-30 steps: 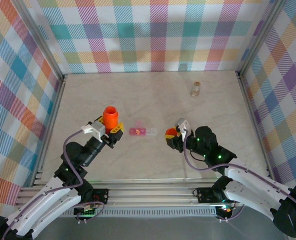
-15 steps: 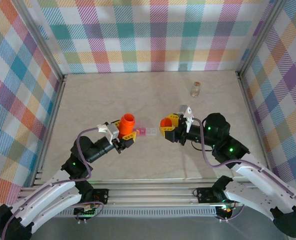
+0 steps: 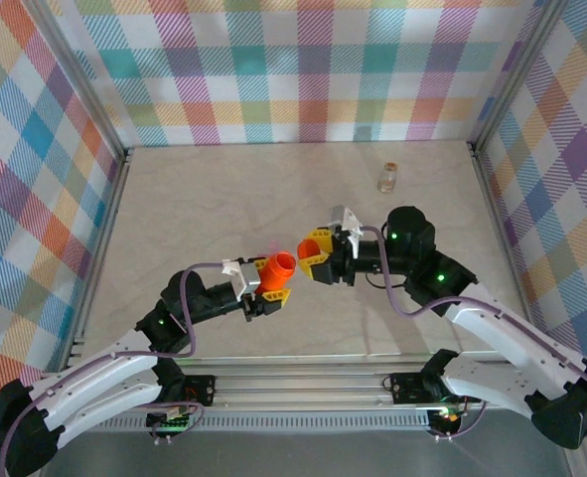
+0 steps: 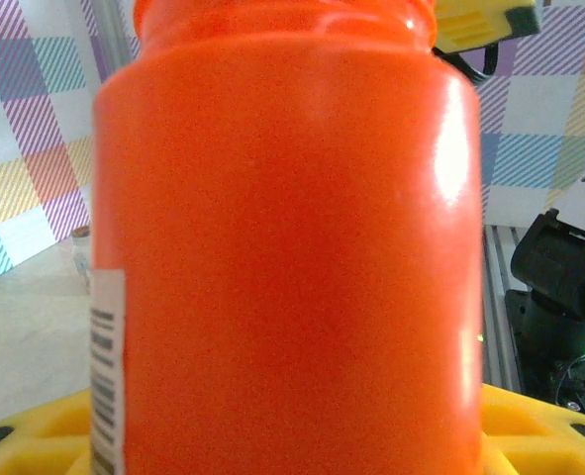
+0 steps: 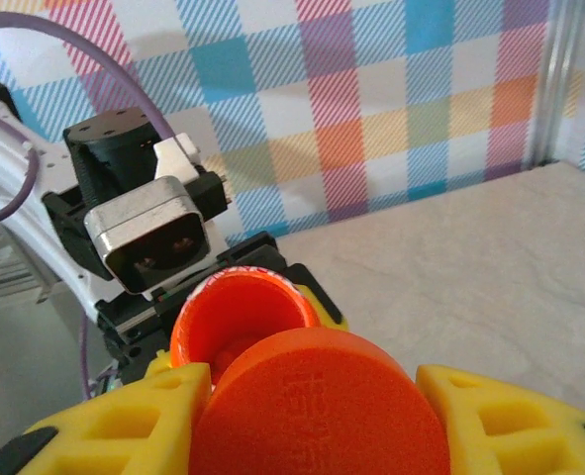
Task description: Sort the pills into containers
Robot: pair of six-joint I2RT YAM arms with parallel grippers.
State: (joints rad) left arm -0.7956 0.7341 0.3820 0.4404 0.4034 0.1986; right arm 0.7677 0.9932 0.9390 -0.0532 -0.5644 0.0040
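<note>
Pale marble-look table (image 3: pixel 204 189) inside plaid-papered walls. A small glass vial (image 3: pixel 387 177) stands alone at the upper right of the top view.

**Step in hand, as judged:** putting the cap back on the opened bottle. To do it well:
- Bring the cap in line with the mouth so it does not catch the rim.
- Set the cap squarely over the mouth.
- Close the gap slowly, so the cap seats evenly rather than tipping.
- Keep the grip on the bottle body firm while the cap goes on.

**Left gripper** (image 3: pixel 269 281): closed partway around the body of the orange pill bottle (image 3: pixel 276 268), yellow fingers (image 4: pixel 530 430) on its sides. The bottle is off the table at frame centre, tilted with its open mouth toward the upper right.

**Right gripper** (image 3: pixel 314 254): clamped narrowly on the orange cap (image 3: pixel 309 245), with yellow fingers either side in the right wrist view. The cap is just beside the bottle mouth and apart from it.

**Task items:**
- Pink pill box: a faint pink sliver (image 3: pixel 274 246) just above the bottle mouth is probably it. The rest is covered.
- Pills: dim shapes inside the mouth, too unclear to confirm.
</note>
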